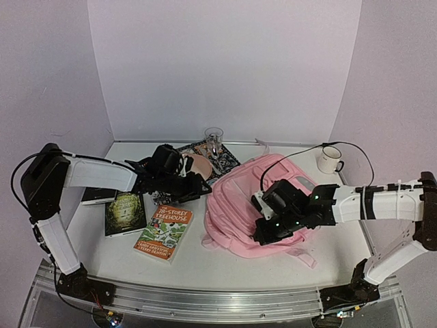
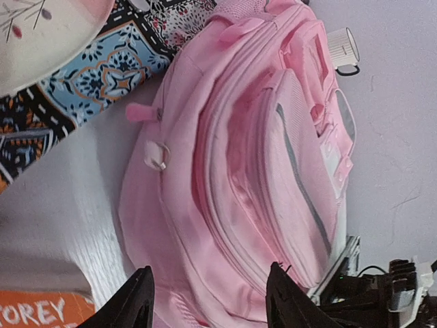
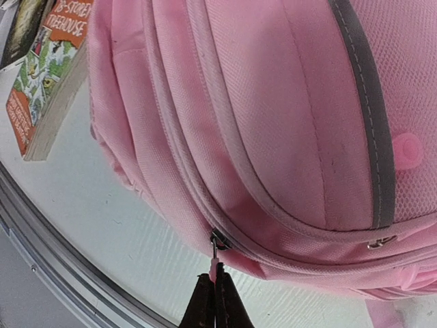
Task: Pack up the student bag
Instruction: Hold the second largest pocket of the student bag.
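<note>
Beside the student bag (image 1: 239, 205), an orange book (image 1: 164, 231) reads "STOREY TREEHOUSE"; right end effector (image 3: 215, 301) pinches the zipper pull (image 3: 214, 265); left end effector (image 2: 209, 270) hangs released, empty.

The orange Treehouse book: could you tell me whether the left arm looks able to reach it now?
Probably yes. The left gripper hovers open and empty just beyond the orange Treehouse book, which lies uncovered on the table with nothing between them.
</note>
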Robot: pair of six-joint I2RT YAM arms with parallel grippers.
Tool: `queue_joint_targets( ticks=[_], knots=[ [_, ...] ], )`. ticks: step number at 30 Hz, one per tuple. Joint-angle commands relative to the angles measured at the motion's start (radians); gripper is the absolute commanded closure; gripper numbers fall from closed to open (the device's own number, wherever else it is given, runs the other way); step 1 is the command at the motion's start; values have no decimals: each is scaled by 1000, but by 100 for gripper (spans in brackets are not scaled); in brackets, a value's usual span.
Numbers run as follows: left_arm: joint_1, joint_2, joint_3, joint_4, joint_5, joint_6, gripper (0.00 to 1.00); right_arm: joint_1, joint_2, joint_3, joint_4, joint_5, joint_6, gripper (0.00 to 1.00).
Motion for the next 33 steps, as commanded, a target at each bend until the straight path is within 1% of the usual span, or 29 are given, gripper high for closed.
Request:
queue_joint_targets(
  ticks=[1, 5, 11, 12, 16, 20, 23, 26, 33],
  knots=[
    [-90, -84, -36, -17, -4, -209, 44, 5, 7, 65, 22, -39, -45, 100],
    [-164, -62, -14, -17, -23, -313, 47, 5, 12, 86, 26, -43, -62, 100],
    [-199, -1, 12, -17, -30, -393, 52, 6, 19, 82, 5, -13, -64, 100],
    [-202, 0, 10, -19, -40, -397, 52, 6, 12, 74, -8, 1, -52, 98],
    [-208, -2, 3, -24, -64, -403, 52, 6, -30, 32, -63, 25, 10, 81],
    [-210, -2, 6, -29, -77, -403, 52, 6, -61, -5, -70, 5, 70, 72],
    [-212, 2, 14, -31, -77, -401, 52, 5, -34, -8, -70, -17, 98, 64],
    [-212, 10, 21, -35, -69, -395, 52, 5, -13, -12, -61, -22, 130, 61],
    [-214, 16, 26, -42, -51, -378, 52, 5, 33, -19, 4, -26, 208, 59]
  ],
)
